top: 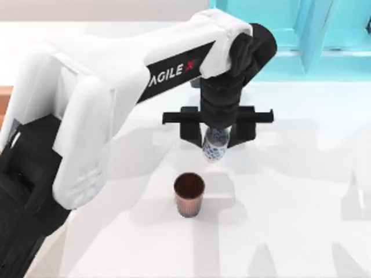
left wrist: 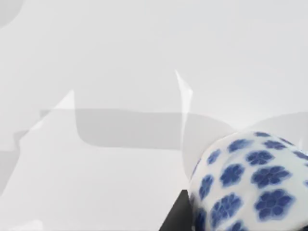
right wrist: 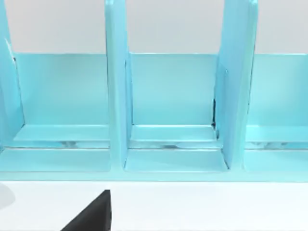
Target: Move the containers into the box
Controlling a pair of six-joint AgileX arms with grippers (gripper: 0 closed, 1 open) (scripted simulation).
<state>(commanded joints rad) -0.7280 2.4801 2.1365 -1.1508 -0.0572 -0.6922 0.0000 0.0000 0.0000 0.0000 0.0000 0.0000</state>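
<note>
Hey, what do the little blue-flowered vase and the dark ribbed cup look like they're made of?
The vase, at the left gripper, looks like glazed ceramic or porcelain: smooth white body with blue flower prints. The cup on the table looks like dark reddish-brown glass or glazed stoneware, judging by its ribbed, slightly shiny wall; the rendering leaves that open.

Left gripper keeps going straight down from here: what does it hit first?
Likely the white table. The left gripper points down, shut on the vase; the ribbed cup stands apart, nearer the camera. Height unclear.
</note>
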